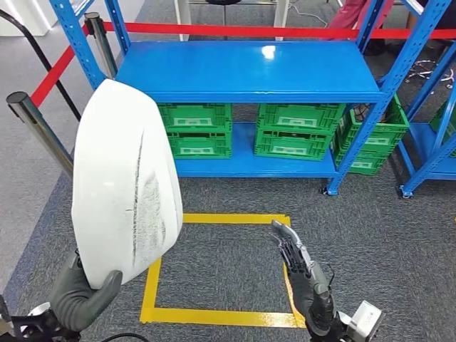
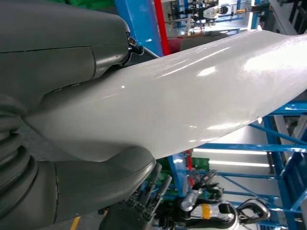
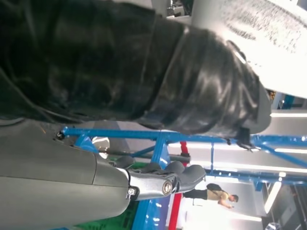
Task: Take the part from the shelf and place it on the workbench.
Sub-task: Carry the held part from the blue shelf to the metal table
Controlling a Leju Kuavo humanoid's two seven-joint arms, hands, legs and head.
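Nearest to us, our left hand (image 1: 86, 296) grips the lower edge of the part (image 1: 125, 182), a large white curved shell with grey scuff marks down its face. In the left wrist view the thick thumb (image 2: 108, 184) presses one side of the glossy panel and the fingers (image 2: 72, 43) clamp the other, so the hold looks firm. The part stands raised in front of us, clear of the shelf (image 1: 247, 71).

Our right hand (image 1: 293, 249) is held out lower to the right, fingers extended and slightly apart, holding nothing. It hovers over the yellow tape rectangle (image 1: 215, 313) marked on the grey carpet.

Beyond that stands the blue shelf, its upper deck bare, with green crates (image 1: 196, 128) on the lower level. A red barrier strap (image 1: 242, 30) runs behind it between metal posts (image 1: 32, 117).

We judge that the picking step is done and the carrying step is in hand. No workbench appears ahead of us, so the next move probably calls for turning away from the shelf and walking, keeping the tall panel steady and away from the shelf uprights. Held along one edge only, the shell could swing or slip; the free hand might steady it.

The crates carry pale labels, too small for us to read. We see no other legible writing or brand.
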